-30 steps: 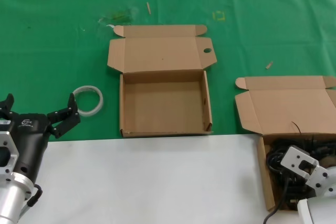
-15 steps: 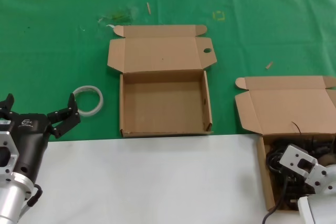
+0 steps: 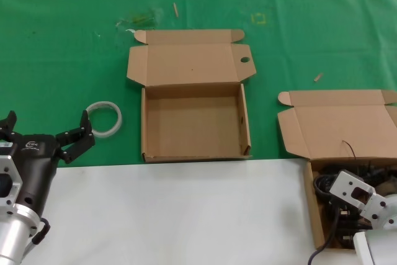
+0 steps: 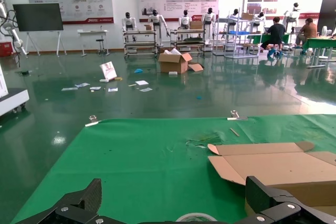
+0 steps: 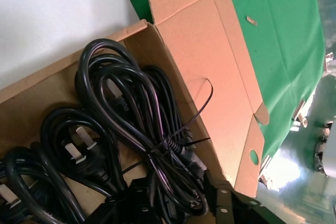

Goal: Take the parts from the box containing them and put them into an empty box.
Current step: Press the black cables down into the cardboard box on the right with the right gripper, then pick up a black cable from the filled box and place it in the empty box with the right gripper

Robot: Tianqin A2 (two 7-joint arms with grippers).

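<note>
Zero parts [image 5: 142, 129] moved: all coiled in source box [image 3: 319, 215] at 4 o'clock, right gripper [image 5: 173, 205] down among them, clamp state unclear, empty box [image 3: 193, 122] bare at centre, left gripper [image 3: 46, 134] splayed, idle at 8 o'clock.

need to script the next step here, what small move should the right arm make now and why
Probably keep the right gripper at this height and finish closing on the coiled cable bundle between its fingers. The right wrist view shows its fingers at the black power cables in the source box, apparently not yet gripping. The middle box is empty, and the left gripper waits open near the white ring.
</note>
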